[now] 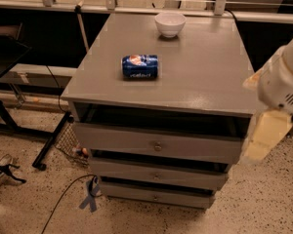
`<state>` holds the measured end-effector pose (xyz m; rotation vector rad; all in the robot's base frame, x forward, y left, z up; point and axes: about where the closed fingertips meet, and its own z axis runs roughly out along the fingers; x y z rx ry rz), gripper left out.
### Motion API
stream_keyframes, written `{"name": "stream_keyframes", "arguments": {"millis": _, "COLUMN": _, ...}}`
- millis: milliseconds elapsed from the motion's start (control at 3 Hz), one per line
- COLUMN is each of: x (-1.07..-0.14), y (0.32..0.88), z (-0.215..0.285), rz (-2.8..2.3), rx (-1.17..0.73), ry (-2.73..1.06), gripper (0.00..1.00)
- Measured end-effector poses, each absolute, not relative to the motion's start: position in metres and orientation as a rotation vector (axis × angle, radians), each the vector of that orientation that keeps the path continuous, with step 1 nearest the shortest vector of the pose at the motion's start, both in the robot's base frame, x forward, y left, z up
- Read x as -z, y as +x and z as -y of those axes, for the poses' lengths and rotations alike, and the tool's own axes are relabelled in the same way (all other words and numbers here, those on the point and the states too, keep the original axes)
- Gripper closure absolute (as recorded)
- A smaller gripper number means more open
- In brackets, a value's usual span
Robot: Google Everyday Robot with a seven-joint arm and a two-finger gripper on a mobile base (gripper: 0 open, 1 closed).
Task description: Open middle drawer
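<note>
Hovering by the cabinet's (195,77) right edge, the claw (265,134) — state: cannot tell — apart from the middle drawer (132,171).

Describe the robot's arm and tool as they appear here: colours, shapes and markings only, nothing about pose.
At the right edge, beside the grey wooden cabinet, the arm is a bulky white rounded housing with dark vent slits. Below it sits the tool, a pale cream, blocky, flat-sided piece. No cables or lettering show.
</note>
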<state>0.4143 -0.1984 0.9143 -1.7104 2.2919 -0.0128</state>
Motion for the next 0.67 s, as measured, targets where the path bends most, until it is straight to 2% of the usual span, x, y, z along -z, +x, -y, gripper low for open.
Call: {"name": "stream_keyframes", "arguments": {"millis": 667, "x": -0.818, "y": 0.371, "z": 0.169, "rz": -2.354, "rx": -0.09, "ry": -1.749, "gripper": 0.0}}
